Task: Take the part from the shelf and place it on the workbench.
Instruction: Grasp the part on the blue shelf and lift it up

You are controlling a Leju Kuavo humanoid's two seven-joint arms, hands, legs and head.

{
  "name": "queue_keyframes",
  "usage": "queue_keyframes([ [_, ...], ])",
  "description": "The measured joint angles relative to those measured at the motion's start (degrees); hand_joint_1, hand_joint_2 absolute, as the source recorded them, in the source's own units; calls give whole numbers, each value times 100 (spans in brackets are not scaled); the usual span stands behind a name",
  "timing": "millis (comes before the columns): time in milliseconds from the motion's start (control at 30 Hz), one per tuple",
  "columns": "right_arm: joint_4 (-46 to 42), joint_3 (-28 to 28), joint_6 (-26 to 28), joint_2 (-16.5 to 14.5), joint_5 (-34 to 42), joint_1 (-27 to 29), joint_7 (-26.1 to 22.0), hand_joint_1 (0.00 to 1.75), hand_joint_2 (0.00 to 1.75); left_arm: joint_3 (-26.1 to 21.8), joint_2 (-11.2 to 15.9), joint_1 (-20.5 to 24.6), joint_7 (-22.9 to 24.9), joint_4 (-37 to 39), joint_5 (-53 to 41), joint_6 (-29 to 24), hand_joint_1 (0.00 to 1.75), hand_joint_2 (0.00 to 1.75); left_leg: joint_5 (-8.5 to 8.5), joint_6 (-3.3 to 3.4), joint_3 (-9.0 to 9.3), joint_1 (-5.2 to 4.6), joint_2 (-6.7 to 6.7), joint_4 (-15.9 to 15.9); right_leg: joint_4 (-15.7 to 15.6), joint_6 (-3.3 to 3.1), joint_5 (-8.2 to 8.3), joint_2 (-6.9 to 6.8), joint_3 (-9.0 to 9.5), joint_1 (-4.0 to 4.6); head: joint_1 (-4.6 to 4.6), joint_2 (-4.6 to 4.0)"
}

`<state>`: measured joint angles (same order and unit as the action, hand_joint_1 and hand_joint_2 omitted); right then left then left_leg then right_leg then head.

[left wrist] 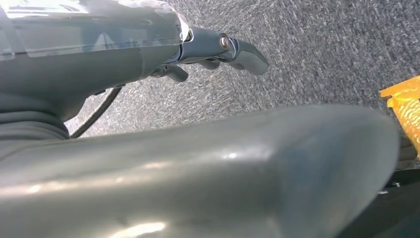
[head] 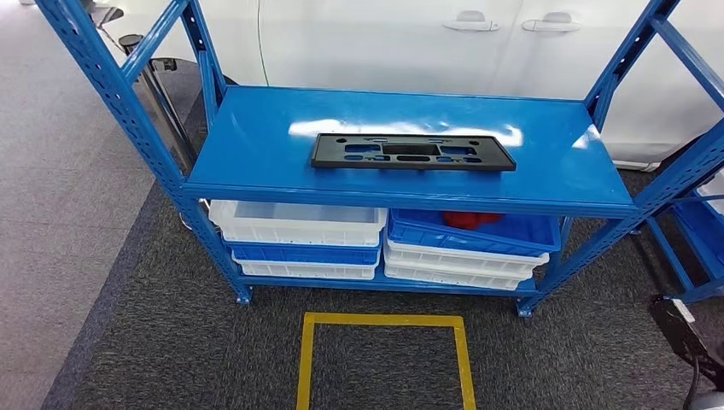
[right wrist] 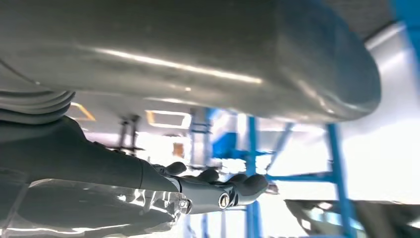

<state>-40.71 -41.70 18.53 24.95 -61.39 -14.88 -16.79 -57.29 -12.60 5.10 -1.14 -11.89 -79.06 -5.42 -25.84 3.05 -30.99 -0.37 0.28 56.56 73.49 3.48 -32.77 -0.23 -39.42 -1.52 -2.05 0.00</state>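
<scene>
A flat black rectangular part [head: 412,152] with several cut-outs lies on the top board of the blue shelf [head: 256,162], near its middle. In the left wrist view my left hand [left wrist: 213,49] hangs over grey carpet, fingers loosely extended, holding nothing. My right hand [right wrist: 218,186] in the right wrist view also holds nothing, its fingers slightly bent and apart, with blurred blue shelf posts behind it. Both hands are well away from the part.
Under the top board stand stacked white and blue bins [head: 299,235], one blue bin [head: 478,231] holding something red. A yellow taped square [head: 384,359] marks the carpet before the shelf. A white car [head: 410,43] stands behind. Another blue rack [head: 696,188] is at right.
</scene>
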Motion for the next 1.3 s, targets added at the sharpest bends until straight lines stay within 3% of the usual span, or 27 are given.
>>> queue_keyframes([
  [33,-228,110,-89,-15,-11,8,11,0,0,0,0,-1,-11,0,0,4,0,0,-7,-9,2,0,-4,14,-254,-5,182,0,117,-4,0,0],
  [100,-724,345,-249,-32,-31,21,-34,0,0,0,0,5,-41,-1,2,13,0,0,-32,-44,2,-10,-13,48,-1068,-29,563,2,499,-5,0,0],
  [167,-1256,610,-439,-56,-7,59,-112,0,0,0,3,13,-65,-1,13,20,0,0,-50,-94,-25,-29,-17,80,-1538,-94,692,9,700,22,-1,0],
  [300,-2430,1178,-794,-164,121,305,-163,0,0,-1,7,15,-93,-1,53,24,0,0,-131,-205,-84,-24,-21,189,-1592,-251,692,-2,686,24,-2,0],
  [367,-3086,1447,-866,-231,166,533,-188,0,0,-10,8,16,-107,0,90,20,0,0,-434,-266,-304,-7,-22,684,-1604,-316,697,-27,690,13,-2,0],
  [433,-3790,1702,-936,-331,173,885,-221,0,0,-36,8,11,-109,0,115,21,0,0,-798,-301,-682,9,-22,1487,-1602,-348,688,-51,689,30,-2,0],
  [467,-4144,1825,-962,-384,155,1108,-225,0,0,-49,8,2,-102,0,116,26,0,0,-875,-308,-820,13,-21,1765,-1601,-356,682,-63,692,39,-2,0],
  [500,-4496,1960,-984,-436,134,1345,-227,0,0,-61,9,-9,-91,0,115,32,0,0,-830,-305,-856,13,-21,1823,-1600,-361,675,-73,699,46,-2,0],
  [533,-4821,2085,-993,-476,116,1565,-231,0,0,-69,9,-19,-80,0,114,38,0,0,-676,-291,-777,13,-22,1643,-1600,-364,668,-76,710,53,-2,0],
  [600,-5390,2310,-992,-533,98,1919,-239,0,0,-81,10,-29,-65,0,110,44,0,0,-258,-227,-397,4,-25,833,-1598,-355,652,-71,735,70,-2,0],
  [667,-5841,2482,-990,-561,78,2180,-248,0,0,-86,11,-23,-61,0,100,46,0,0,-70,-176,-123,-7,-26,228,-1589,-322,640,-57,736,96,-2,0],
  [767,-6315,2727,-990,-580,42,2447,-265,0,0,-87,11,-26,-60,0,87,46,0,0,-59,-128,-72,-3,-25,84,-1592,-229,643,-44,726,96,-2,0],
  [833,-6530,2843,-992,-581,22,2535,-269,0,0,-87,10,-22,-64,-1,75,42,0,0,-13,-68,-42,18,-18,22,-1414,-168,506,-32,659,81,-1,0],
  [933,-6680,3058,-1023,-580,-45,2564,-302,0,0,-87,9,-12,-86,-1,40,36,0,0,14,-33,-36,22,-9,-2,-416,-102,-13,-14,205,64,-2,0],
  [967,-6691,3161,-1046,-580,-72,2543,-314,0,0,-87,9,-13,-90,0,23,38,0,0,14,-33,-39,18,-8,2,-112,-85,-109,-13,57,59,-2,0],
  [1000,-6684,3277,-1069,-577,-94,2489,-322,0,0,-87,10,-12,-91,0,8,42,0,0,13,-34,-41,14,-7,7,8,-77,-95,-13,-6,55,-2,0],
  [1033,-6651,3410,-1101,-569,-98,2387,-327,0,0,-87,10,-6,-92,0,-7,44,0,0,12,-37,-41,12,-5,13,-105,-77,28,-13,42,54,-2,0],
  [1100,-6478,3714,-1190,-523,-45,2017,-332,0,0,-86,10,27,-94,0,-22,45,0,0,8,-54,-35,10,2,27,-883,-105,432,-9,412,55,-2,0],
  [1167,-6159,4078,-1284,-444,69,1508,-340,0,0,-85,10,78,-99,-1,-28,41,0,0,9,-98,-52,-9,11,49,-1510,-166,665,2,698,83,-2,0],
  [1233,-5790,4450,-1331,-367,176,994,-344,0,0,-84,10,115,-107,-1,-37,35,0,0,24,-153,-77,-18,16,56,-1617,-230,698,10,719,118,-2,0],
  [1300,-5448,4778,-1369,-306,245,531,-345,0,0,-83,11,131,-116,-1,-56,33,0,0,2,-217,-105,-12,10,94,-1646,-297,733,8,709,98,-2,0],
])
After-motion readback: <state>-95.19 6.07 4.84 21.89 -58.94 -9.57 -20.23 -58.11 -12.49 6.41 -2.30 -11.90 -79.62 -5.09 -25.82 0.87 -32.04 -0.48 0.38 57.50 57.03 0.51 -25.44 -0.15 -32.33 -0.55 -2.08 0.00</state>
